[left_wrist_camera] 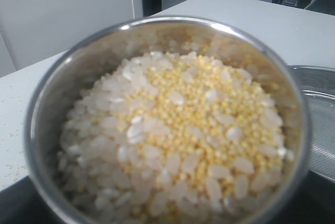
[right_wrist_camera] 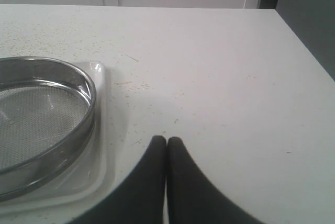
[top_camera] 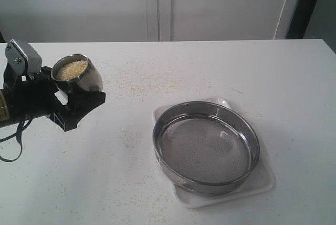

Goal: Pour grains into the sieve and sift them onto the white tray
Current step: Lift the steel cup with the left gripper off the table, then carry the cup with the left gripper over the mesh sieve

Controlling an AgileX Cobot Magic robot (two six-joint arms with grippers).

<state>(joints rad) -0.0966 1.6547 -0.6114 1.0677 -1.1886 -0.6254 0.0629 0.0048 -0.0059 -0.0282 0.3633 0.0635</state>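
The white table point(top_camera: 294, 78) carries everything, and on its right half the white tray point(top_camera: 261, 184) lies flat with only its rounded corners and low rim showing around the sieve point(top_camera: 206, 149), which rests on it. The sieve's mesh looks bare and grey, with no grain on it, so I judge the pour has not begun: the cupful has yet to be carried over and tipped in, and all of the sifting is left. Well apart from the sieve, on the left side, the left gripper point(top_camera: 79, 96) has its jaws spread wide around a rounded steel cup point(top_camera: 90, 81), clamping it off the table and slightly tilted, with nothing spilling. The right gripper point(right_wrist_camera: 166, 148) is pressed closed, empty, well above the table, off to the right of the tray. The grains point(left_wrist_camera: 178, 135) fill the cup nearly to the brim: pale, elongated rice-like pieces ringing a patch of finer yellow beads, dry and loose. Sparse crumbs point(top_camera: 142, 85) speckle the table.
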